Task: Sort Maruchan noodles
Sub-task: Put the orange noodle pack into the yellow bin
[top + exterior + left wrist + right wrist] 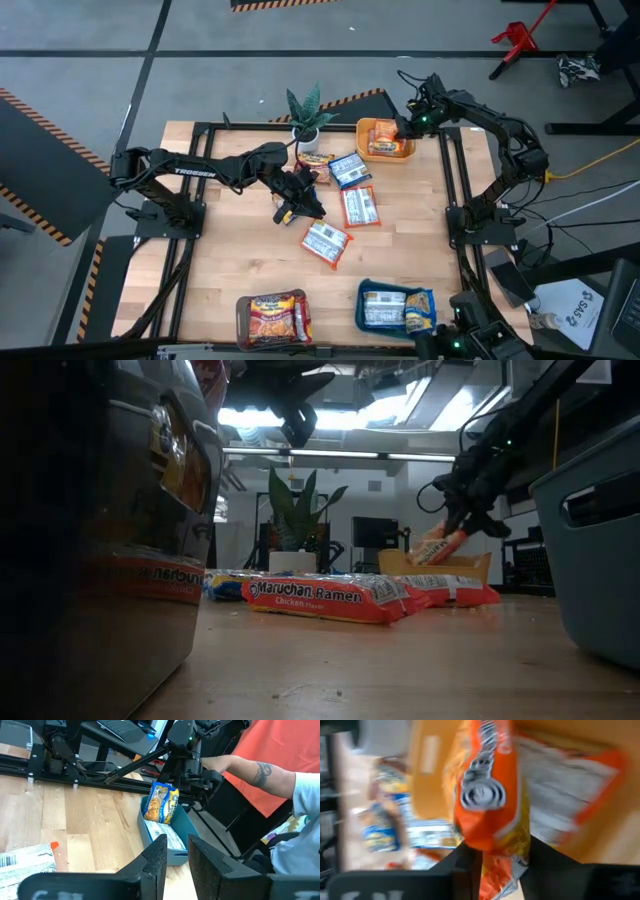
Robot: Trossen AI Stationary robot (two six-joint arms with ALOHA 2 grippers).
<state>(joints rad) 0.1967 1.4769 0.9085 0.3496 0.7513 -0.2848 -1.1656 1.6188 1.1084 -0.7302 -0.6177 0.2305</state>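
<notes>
Several loose noodle packets (326,243) mid-table, wood (230,240) around them.

On the pale wooden table (230,250), red-and-white Maruchan noodles (326,243) lie near centre, a blue-labelled packet (349,170) toward 12 o'clock, an orange packet (490,785) in the yellow tray (364,130) at 1 o'clock, with a teal tray (367,296) and brown tray (243,312) at 6 o'clock.

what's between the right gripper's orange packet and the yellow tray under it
Another orange packet. The right gripper has the orange packet between its fingers right over the yellow tray, which already holds that other packet.
</notes>
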